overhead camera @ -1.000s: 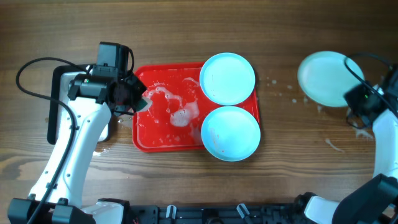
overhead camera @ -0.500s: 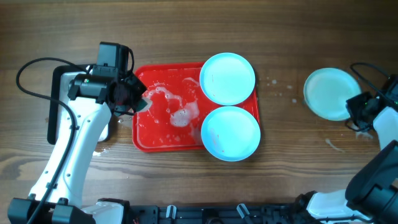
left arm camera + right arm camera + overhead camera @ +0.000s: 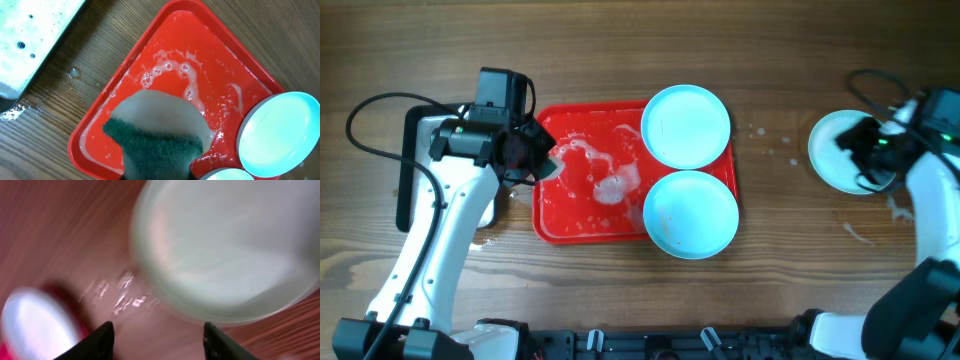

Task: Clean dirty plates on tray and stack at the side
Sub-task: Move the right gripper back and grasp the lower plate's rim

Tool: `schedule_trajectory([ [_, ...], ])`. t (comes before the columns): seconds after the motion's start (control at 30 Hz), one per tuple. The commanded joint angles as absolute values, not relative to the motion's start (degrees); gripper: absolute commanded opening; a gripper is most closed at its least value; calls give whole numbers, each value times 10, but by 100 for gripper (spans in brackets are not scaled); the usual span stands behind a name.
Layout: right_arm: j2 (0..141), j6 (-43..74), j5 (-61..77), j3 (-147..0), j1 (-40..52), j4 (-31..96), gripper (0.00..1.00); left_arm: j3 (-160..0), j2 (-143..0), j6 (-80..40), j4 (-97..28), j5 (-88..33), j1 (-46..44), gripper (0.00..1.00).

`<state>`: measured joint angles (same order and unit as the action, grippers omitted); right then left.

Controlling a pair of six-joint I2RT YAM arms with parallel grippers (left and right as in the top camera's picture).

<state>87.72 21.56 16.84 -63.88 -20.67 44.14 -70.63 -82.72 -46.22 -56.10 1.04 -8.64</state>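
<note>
**Right gripper** (image 3: pixel 157 328): fingers apart, nothing between them. It hangs over the right part of one plate (image 3: pixel 838 150). That plate lies on the counter (image 3: pixel 790 250) at the far right of the overhead view, well apart from the tray (image 3: pixel 570 215). The right wrist view is smeared, so contact with the plate cannot be confirmed. Droplets (image 3: pixel 770 140) mark the counter just left of that plate.

**Left gripper** (image 3: pixel 525 152): judged clamped on a sponge (image 3: pixel 156 131), though the fingers themselves are hidden beneath it. The sponge's green scouring face and pale foam both show. It sits over the left part of the tray, whose floor carries suds (image 3: pixel 605 180). A pan (image 3: pixel 30 35) of soapy water stands at the upper left of the left wrist view, beside the tray.

**Remaining plates** (image 3: pixel 686 125): two occupy the tray's right end, touching or nearly so. Both overhang the rim, the lower one past the lower right corner.

**Progress, as judged:** one plate set aside, two outstanding.

**Hazards:**
- Scrubbing pressure from the sponge could push an overhanging plate off the tray, since suds leave little grip beneath it.
- A wet rim may slip from the fingers during the lift.
- The plate on the wet counter could skid when the next is stacked on it, leaving the stack off-centre
</note>
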Motion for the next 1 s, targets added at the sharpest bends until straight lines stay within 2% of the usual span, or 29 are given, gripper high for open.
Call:
schedule_trajectory([
  [0.0,870,184,222,-637,-116,503,53,-711,-833,-467,-563,14,-89,4],
  [0.2,870,218,220,-558,-2,549,49,-711,-833,-466,-576,14,-89,4],
  [0.3,870,225,219,-508,26,540,38,-711,-833,-452,-578,16,-89,4],
  [0.43,870,230,215,-485,51,532,34,-711,-833,-452,-578,16,-89,4],
  [0.73,870,243,211,-442,99,505,33,-711,-833,-452,-578,16,-89,4],
  [0.8,870,247,211,-442,103,498,27,-711,-833,-452,-579,16,-89,4],
  [0.97,870,266,216,-442,130,472,22,-711,-833,-453,-578,16,-89,4],
])
